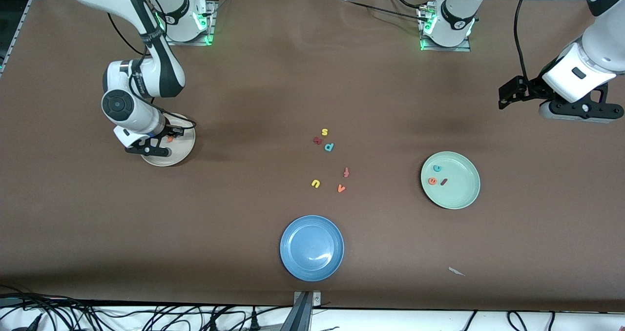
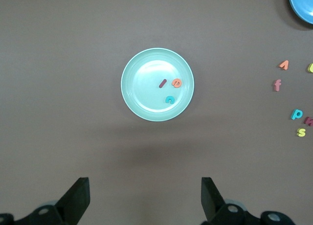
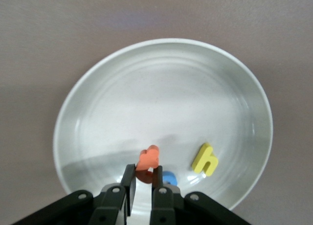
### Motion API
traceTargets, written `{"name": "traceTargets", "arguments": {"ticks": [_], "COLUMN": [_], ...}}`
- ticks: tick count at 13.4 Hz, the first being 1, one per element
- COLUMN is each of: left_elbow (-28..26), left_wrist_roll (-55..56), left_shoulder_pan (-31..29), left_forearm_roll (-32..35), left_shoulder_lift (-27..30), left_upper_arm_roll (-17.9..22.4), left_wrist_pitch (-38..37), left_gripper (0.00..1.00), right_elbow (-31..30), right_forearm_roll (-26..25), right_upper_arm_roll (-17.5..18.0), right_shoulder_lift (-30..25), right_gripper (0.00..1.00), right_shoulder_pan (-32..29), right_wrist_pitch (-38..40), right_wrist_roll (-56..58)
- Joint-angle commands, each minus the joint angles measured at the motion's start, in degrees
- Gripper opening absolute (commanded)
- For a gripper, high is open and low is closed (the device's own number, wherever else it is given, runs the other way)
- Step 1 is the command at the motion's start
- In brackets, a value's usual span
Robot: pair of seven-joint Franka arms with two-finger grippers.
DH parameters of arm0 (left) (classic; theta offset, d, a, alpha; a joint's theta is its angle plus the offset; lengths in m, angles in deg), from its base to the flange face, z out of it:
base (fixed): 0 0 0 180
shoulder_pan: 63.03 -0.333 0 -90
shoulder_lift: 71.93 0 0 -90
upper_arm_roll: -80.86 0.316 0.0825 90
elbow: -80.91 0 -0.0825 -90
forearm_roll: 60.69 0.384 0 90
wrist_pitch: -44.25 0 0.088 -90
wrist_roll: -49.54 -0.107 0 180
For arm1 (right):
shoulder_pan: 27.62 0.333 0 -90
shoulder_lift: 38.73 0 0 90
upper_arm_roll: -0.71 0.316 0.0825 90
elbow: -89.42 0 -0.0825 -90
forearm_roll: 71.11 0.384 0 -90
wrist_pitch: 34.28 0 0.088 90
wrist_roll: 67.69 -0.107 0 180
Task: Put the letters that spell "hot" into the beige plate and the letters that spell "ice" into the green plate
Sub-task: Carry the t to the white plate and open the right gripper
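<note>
Both arms bent; right gripper fingers pinch orange t, apparently above beige plate

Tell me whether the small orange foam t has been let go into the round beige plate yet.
Not yet. The right gripper is shut on the orange foam t, just above the round beige plate.

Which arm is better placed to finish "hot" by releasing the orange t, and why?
Right. The right gripper is shut on the orange t over the beige plate; the left gripper waits open, away from it.
</note>
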Motion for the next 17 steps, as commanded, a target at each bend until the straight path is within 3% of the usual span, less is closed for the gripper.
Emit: {"name": "traceTargets", "arguments": {"ticks": [1, 5, 6, 7, 8, 11, 14, 17], "left_elbow": [3.0, 4.0, 4.0, 4.0, 4.0, 4.0, 4.0, 4.0], "left_wrist_roll": [0.5, 0.3, 0.2, 0.0, 0.0, -0.1, -0.1, -0.2], "left_shoulder_pan": [0.7, 0.8, 0.8, 1.2, 1.3, 1.3, 1.0, 1.0], "left_forearm_roll": [-0.7, -0.8, -0.8, -0.8, -0.7, -0.7, -0.7, -0.8], "left_shoulder_lift": [-0.7, -0.8, -0.8, -1.2, -1.7, -2.6, -2.6, -2.6], "left_upper_arm_roll": [0.2, 0.2, 0.2, 0.2, 0.2, 0.2, 0.2, 0.3], "left_wrist_pitch": [-3.5, -3.7, -3.7, -3.7, -3.7, -3.7, -3.7, -3.7], "left_gripper": [1.00, 1.00, 1.00, 1.00, 1.00, 1.00, 1.00, 1.00], "right_elbow": [0.0, 0.8, 1.0, 1.9, 2.3, 8.4, 19.0, 28.7], "right_forearm_roll": [-0.4, 0.1, 0.1, 0.2, 0.2, 0.3, 0.3, 0.2], "right_upper_arm_roll": [0.0, 0.0, 0.0, 0.0, -0.1, -0.8, -2.2, -3.0], "right_shoulder_lift": [0.7, 0.6, 0.5, 0.0, -0.7, -2.3, -4.2, -4.6], "right_gripper": [0.04, 0.09, 0.35, 0.86, 0.96, 0.97, 0.98, 1.00], "right_shoulder_pan": [0.2, 0.0, 0.1, 0.1, 0.1, 0.1, 0.1, 0.1], "right_wrist_pitch": [-1.2, -1.3, -1.3, -0.8, -0.4, 8.4, 24.2, 34.2], "right_wrist_roll": [0.5, 0.6, 0.5, 0.6, 0.7, 0.3, 0.4, 0.6]}}
